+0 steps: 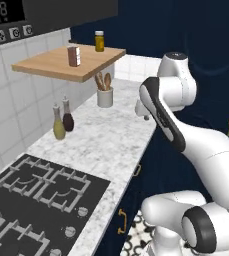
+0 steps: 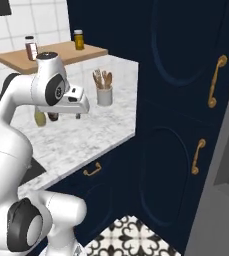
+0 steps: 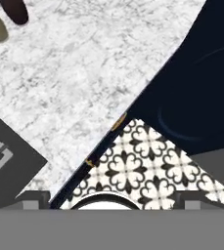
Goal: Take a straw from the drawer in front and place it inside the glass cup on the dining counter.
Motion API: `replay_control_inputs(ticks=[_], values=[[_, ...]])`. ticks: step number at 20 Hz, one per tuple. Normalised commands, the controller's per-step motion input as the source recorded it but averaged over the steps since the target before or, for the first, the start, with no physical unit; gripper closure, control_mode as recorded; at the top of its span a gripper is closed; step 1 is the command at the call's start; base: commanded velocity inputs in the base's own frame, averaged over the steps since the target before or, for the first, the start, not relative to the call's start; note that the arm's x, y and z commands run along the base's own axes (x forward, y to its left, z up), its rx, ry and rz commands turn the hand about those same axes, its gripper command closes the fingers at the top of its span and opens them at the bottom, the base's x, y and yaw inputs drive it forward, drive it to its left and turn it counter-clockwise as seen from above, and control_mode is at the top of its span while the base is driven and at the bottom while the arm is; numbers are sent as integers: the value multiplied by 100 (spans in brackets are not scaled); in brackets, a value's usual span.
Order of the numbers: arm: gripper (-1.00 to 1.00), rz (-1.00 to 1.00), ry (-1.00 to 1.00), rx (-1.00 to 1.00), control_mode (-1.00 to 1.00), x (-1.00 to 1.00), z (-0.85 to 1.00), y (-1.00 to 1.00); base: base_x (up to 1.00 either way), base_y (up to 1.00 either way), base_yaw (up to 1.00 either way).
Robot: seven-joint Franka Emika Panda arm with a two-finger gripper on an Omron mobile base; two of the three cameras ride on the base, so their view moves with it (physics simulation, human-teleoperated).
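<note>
My gripper (image 2: 78, 115) hangs open over the front edge of the marbled worktop (image 1: 101, 145), pointing down, with nothing between its fingers. In the hand view its fingertips (image 3: 33, 197) stand far apart at the bottom. Under the worktop edge sits a navy drawer front (image 2: 98, 175) with a gold handle (image 2: 92, 170); it is shut. From above, the same handle (image 3: 118, 122) lies just under the worktop's edge. The straw, the glass cup and the dining counter are out of view.
A black stove (image 1: 31, 200) lies at the worktop's near left. Two bottles (image 1: 63, 120) and a white crock of wooden utensils (image 1: 105, 92) stand further back under a wooden shelf (image 1: 68, 62). Tall navy cabinets (image 2: 186, 100) rise on the right over patterned floor tiles (image 3: 147, 161).
</note>
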Motion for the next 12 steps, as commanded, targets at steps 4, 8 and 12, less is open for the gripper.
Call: replay_control_inputs(ticks=[4,8,12], values=[[-100,-24,0,14,-100,-3,0,21,-1,38,-27],[-100,-30,-1,43,-100,-8,-8,-19,0,0,0],[-100,-8,-6,53,-100,-5,-44,-87,0,0,0]])
